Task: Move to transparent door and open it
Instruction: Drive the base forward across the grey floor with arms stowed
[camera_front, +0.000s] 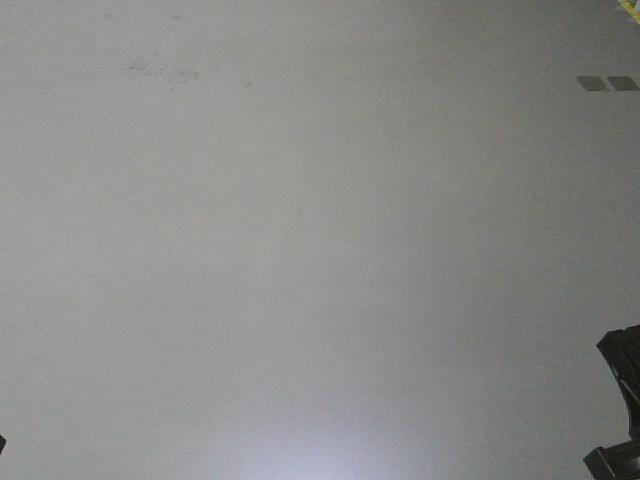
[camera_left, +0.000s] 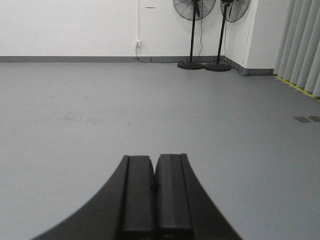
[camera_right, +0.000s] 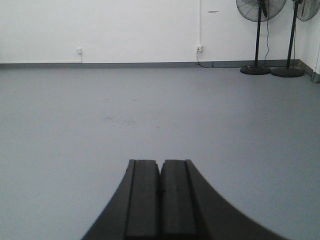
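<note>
Matte black, flat-faced left gripper at lower centre: jaws pressed together, empty. Right gripper: same shape, jaws together, empty. Beyond lies a smooth grey floor, faintly scuffed. Two round-caged pedestal fans stand upper right against a white wall. Position and long axis of the transparent door cannot be told.

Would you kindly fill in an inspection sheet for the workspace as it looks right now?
Surface: bare grey floor, faint scuffs.
Job's things: transparent door, nothing seen in any view.
Clutter: two small floor plates.
Grippers: left gripper and right gripper, fingers closed together, both empty.
Cables: cord hanging beside a fan pole; wall socket nearby.
Surroundings: white wall, two pedestal fans, vertical blinds, yellow floor line.
</note>
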